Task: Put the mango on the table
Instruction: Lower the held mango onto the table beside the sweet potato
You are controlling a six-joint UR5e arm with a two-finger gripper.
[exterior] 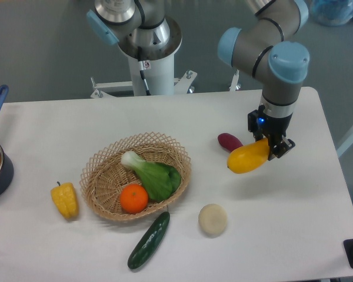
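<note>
Mango [247, 158]: glossy yellow-orange, elongated oval, tilted with its right end higher, seen right of frame centre over the white table [294, 211]. It is held clear of the tabletop. Its right end is clamped between the fingers of the gripper [273, 147]; fingers are spread only to the fruit's width, dark pads pressed on it. A purple-red oval item [229, 141] is seen just up-left of the mango. A wicker basket [103, 167] with an orange [133, 198] and a leafy green [153, 175] is seen at centre-left.
</note>
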